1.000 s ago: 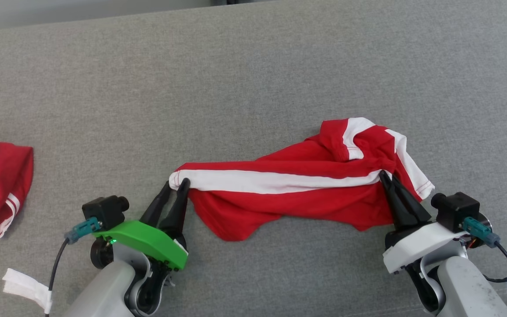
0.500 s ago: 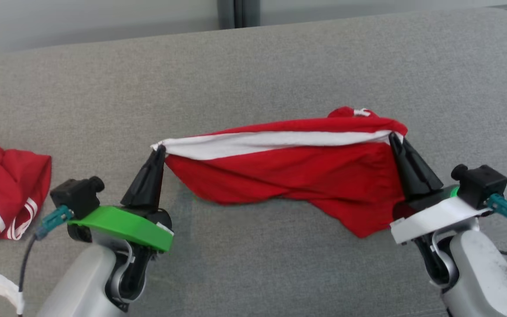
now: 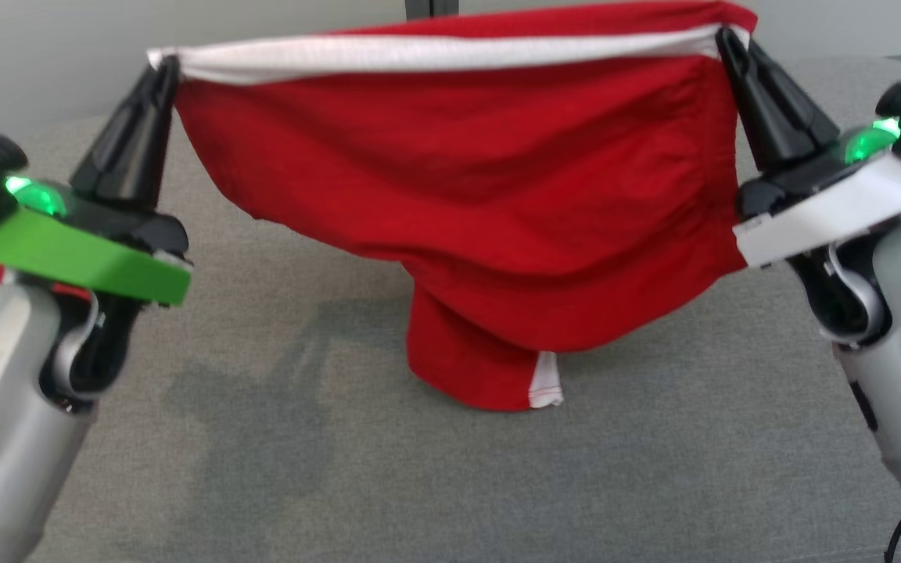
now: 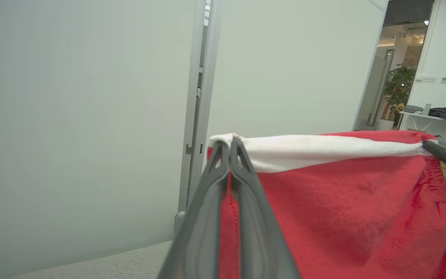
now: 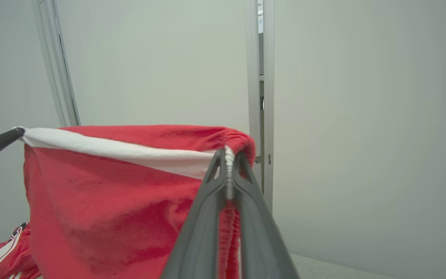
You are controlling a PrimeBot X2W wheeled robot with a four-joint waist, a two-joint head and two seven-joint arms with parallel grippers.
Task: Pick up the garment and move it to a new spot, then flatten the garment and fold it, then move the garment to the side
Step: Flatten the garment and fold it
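The garment (image 3: 458, 188) is red with a white band along its top edge. It hangs stretched in the air between my two grippers, its lowest fold touching the grey surface (image 3: 388, 469). My left gripper (image 3: 167, 64) is shut on the garment's left top corner. My right gripper (image 3: 724, 35) is shut on the right top corner. The left wrist view has my left gripper (image 4: 230, 140) pinching the white band of the garment (image 4: 343, 209). Seen from the right wrist, my right gripper (image 5: 229, 152) clamps the gathered edge of the garment (image 5: 110, 193).
Another red and white garment (image 5: 2, 255) lies on the grey surface at the far left, partly behind my left arm. Pale wall panels (image 4: 83, 116) stand behind the surface. A doorway with a plant (image 4: 399, 83) is off to the right.
My left gripper has shut on the garment's left corner. Both arms have lifted the garment off the surface and spread it wide; the head camera has tilted up.
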